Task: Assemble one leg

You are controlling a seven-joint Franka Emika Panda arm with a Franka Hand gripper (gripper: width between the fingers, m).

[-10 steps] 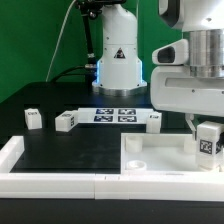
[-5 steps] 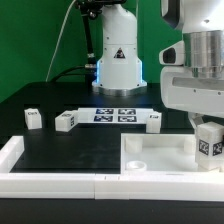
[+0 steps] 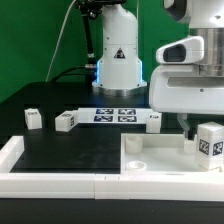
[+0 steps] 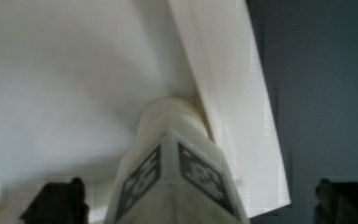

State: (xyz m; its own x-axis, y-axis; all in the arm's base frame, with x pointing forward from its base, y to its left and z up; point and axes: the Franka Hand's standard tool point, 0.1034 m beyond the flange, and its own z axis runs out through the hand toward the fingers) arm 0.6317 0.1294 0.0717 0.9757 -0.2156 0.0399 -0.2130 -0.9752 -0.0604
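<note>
Green backdrop, black tabletop (image 3: 70, 150), long white border rails (image 3: 50, 181) along the near edge, so the usual setup. The large flat white square panel (image 3: 160, 158) sits at the lower right of the exterior view. The leg (image 3: 209, 141) that matters, a small chunky white plastic block with a black-and-white square tag, stands upright on the panel's near right corner, hard against the exterior view's right edge. Three more loose white pegs (image 3: 33, 118) (image 3: 65, 121) (image 3: 154, 121) wait in a row across the middle, beside the marker board (image 3: 114, 115), and one round socket (image 3: 137, 160) shows on the panel's near left corner. The two-finger gripper (image 4: 202, 203) looks released to me: in the wrist view the dark fingertips (image 4: 60, 200) stand wide apart, with the leg between them and a clear gap on both sides. The arm (image 3: 190, 60) comes in from the upper right of the exterior view with the wrist pointing straight down, right over the leg. My guess is we're mid-way through seating this leg in its corner hole, though I can't tell how deep it sits. The next move probably calls for squaring up on the block, pinching it and twisting it home. If the grab is off-centre, it could tip the leg out of the hole.
</note>
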